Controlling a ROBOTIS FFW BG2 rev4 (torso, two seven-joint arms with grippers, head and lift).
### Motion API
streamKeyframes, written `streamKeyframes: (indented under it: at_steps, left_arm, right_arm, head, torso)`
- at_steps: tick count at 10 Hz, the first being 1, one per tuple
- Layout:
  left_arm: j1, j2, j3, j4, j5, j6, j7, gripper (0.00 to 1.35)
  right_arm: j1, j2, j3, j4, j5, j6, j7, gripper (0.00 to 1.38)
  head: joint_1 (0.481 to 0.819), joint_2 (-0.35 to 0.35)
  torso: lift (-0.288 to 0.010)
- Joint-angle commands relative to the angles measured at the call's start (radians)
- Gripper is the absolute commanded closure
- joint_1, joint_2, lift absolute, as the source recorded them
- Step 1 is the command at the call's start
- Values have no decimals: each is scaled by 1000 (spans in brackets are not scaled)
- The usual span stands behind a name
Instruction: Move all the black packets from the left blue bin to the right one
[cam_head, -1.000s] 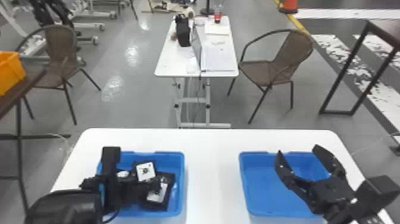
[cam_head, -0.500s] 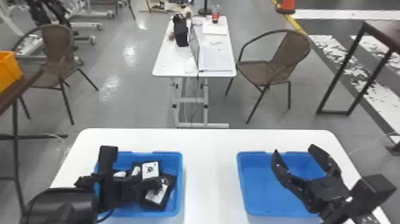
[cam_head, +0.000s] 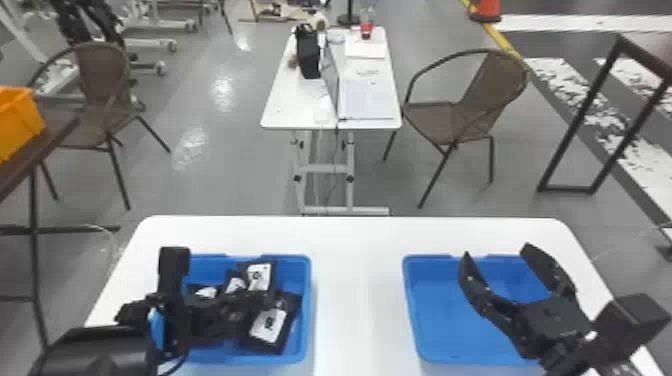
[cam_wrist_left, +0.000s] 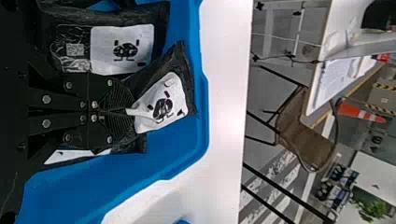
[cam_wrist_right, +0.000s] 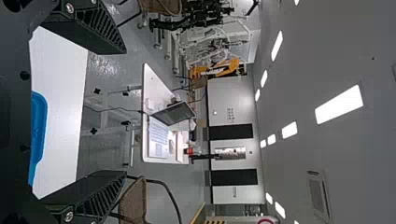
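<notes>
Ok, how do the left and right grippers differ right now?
The left gripper is closed, pinching a black packet; the right gripper has its fingers spread, holding nothing.
The left is down at the left blue bin; the right is raised, overlapping the right blue bin in the head view.
Both are black and two-fingered.

I'm seeing an orange plastic crate (cam_head: 17, 120) sitting left; at the far right, a brown woven armchair (cam_head: 437, 120) is standing.

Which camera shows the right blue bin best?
The head view: the right blue bin shows nearly whole, partly behind the right claw. The right wrist view has what looks like its far edge; the left wrist view, perhaps a sliver.
</notes>
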Motion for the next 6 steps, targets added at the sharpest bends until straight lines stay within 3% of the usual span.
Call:
streamKeyframes:
  at_steps: [1, 2, 3, 4, 6]
  left_arm:
    - [89, -24, 37, -190, 35, -1, -32, 1220]
    - [134, -32, 33, -311, 60, -5, -65, 1220]
    - [128, -22, 3, -325, 109, -77, -133, 1220]
    - [114, -9, -39, -320, 150, -171, -185, 1220]
    - [37, 2, -148, -221, 239, -248, -231, 1220]
  right_arm:
    - [-2, 0, 7, 0, -4, 5, 3, 96]
    - [-2, 0, 8, 0, -13, 7, 8, 98]
    - [-15, -2, 14, 1, -21, 11, 18, 96]
    - [-52, -8, 28, 14, -32, 37, 64, 96]
    - [-128, -20, 56, 57, -104, 82, 155, 96]
  head:
    - [695, 5]
    - [695, 8]
    - [695, 9]
    - [695, -6]
    - [695, -30]
  torso:
    - [0]
    - [0]
    - [0]
    - [0]
    - [0]
